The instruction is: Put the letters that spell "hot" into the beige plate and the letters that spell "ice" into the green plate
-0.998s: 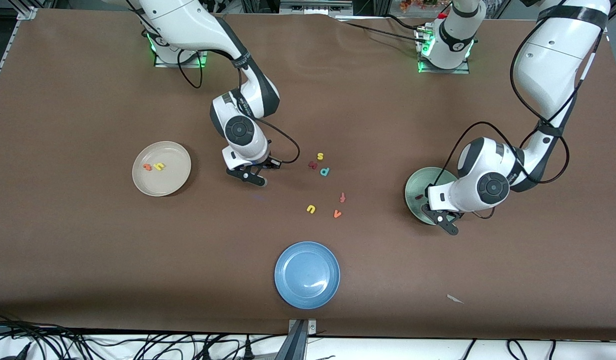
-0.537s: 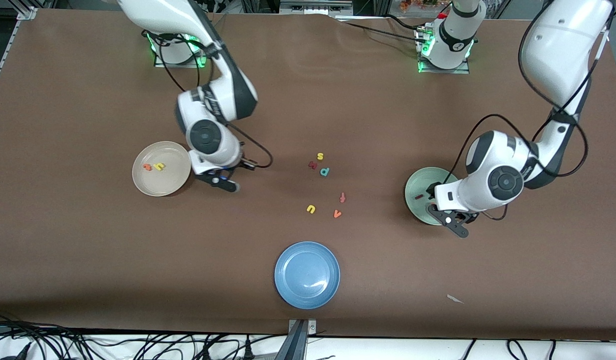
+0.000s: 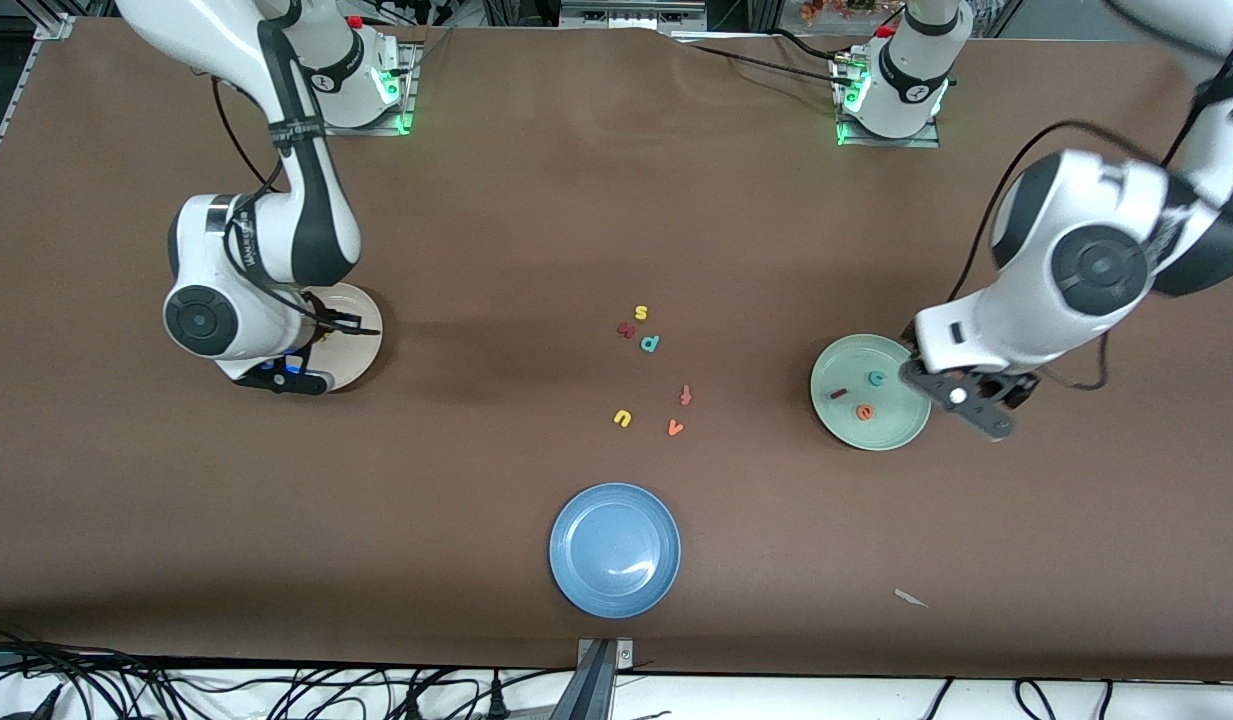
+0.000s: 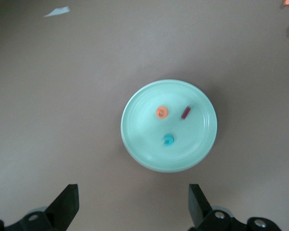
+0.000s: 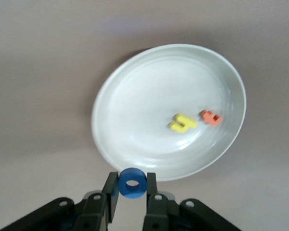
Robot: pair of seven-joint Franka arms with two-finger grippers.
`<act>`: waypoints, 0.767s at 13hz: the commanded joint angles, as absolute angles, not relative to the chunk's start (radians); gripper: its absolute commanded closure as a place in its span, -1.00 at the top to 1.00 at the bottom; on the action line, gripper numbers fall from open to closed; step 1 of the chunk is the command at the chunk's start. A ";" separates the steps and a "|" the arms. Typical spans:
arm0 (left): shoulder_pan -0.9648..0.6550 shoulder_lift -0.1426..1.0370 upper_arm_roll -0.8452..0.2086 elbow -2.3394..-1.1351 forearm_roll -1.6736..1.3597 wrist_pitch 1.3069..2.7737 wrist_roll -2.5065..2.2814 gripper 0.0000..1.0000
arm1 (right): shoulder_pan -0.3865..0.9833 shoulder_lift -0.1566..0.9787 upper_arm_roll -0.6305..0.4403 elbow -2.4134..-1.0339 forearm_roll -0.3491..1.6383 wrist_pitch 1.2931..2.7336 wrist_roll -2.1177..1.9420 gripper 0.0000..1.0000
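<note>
Right gripper [image 5: 132,193] pinches the light, squashy-looking blue "o" [image 5: 132,183] across its ring, over the beige plate [image 5: 135,120]; left gripper [image 4: 133,204] gapes empty, probably above the green plate [image 4: 202,144].

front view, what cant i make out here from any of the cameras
- Beige plate: in the front view the right arm covers most of it, so its yellow h and orange t show only in the right wrist view.
- Blue o: a speck in the front view; the right gripper is shut on it.
- Left gripper: the wrist view's edge cuts off all but its open fingers.
</note>
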State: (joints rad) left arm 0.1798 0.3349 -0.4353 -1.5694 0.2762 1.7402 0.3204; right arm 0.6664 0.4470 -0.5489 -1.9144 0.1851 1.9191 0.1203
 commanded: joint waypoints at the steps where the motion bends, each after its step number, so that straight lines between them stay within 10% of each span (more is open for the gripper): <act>1: 0.181 0.337 -0.442 -1.453 0.279 1.579 0.310 1.00 | 0.664 0.463 -0.551 -2.005 0.205 2.053 0.048 -0.74; 6: 0.224 0.285 -0.436 -1.442 0.183 1.539 0.305 1.00 | 0.661 0.534 -0.546 -2.025 0.331 2.106 -0.047 -0.57; 7: 0.233 0.281 -0.434 -1.442 0.148 1.537 0.301 1.00 | 0.661 0.534 -0.546 -2.023 0.330 2.105 -0.051 -0.34; 9: 0.242 0.267 -0.434 -1.437 0.106 1.537 0.235 1.00 | 0.661 0.529 -0.546 -2.020 0.331 2.099 -0.049 0.75; 10: 0.241 0.253 -0.436 -1.439 0.106 1.536 0.203 1.00 | 0.661 0.514 -0.549 -2.014 0.331 2.088 -0.051 0.84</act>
